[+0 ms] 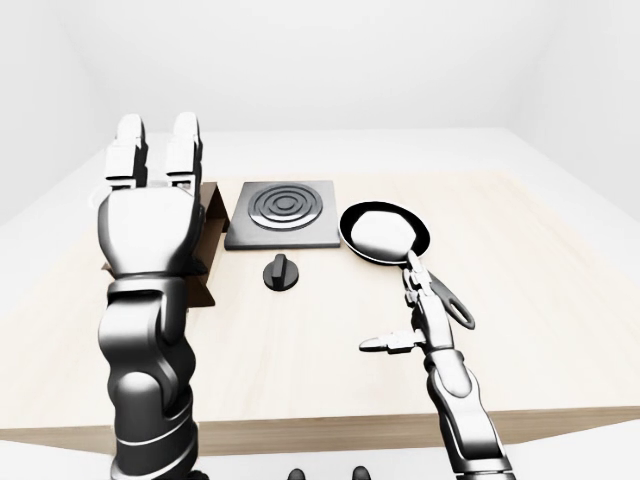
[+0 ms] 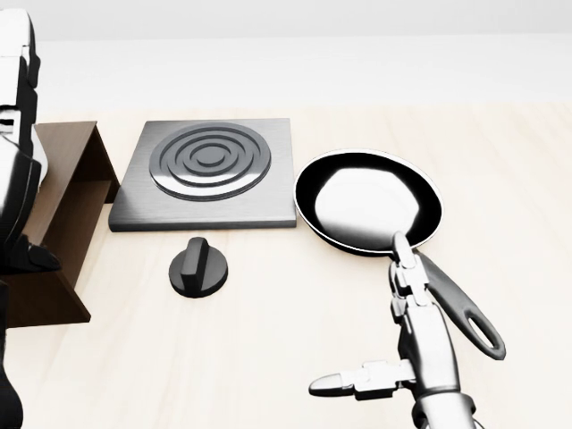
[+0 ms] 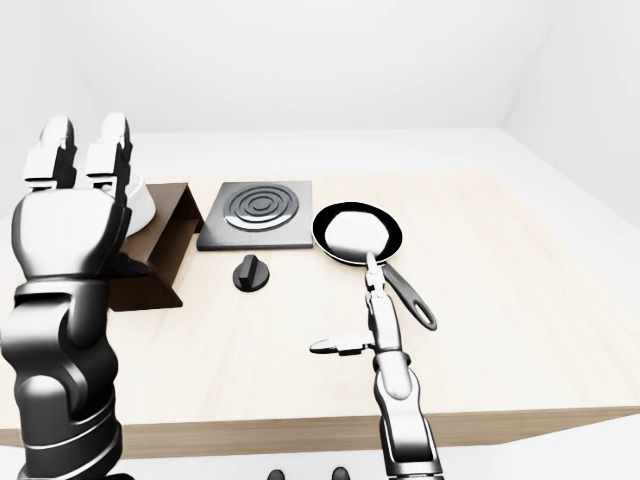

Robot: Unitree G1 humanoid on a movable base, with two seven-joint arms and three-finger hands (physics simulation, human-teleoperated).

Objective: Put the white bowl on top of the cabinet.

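Observation:
The white bowl (image 3: 144,204) shows only in part in the right-eye view. It sits on top of the dark brown cabinet (image 3: 165,255), mostly hidden behind my raised left hand (image 3: 85,150). That hand is open, its fingers pointing straight up and holding nothing. In the head view it fills the left edge and covers most of the bowl, leaving part of the cabinet (image 2: 76,179) visible. My right hand (image 2: 371,326) is open low at the right, thumb out to the left, fingers stretched beside the pan's handle.
A grey burner plate (image 2: 210,170) with dark rings lies right of the cabinet. A black knob (image 2: 197,265) sits below it. The black frying pan (image 2: 368,201) has its handle (image 2: 460,313) running down-right past my right hand. The table's near edge (image 1: 330,425) crosses the bottom of the eye views.

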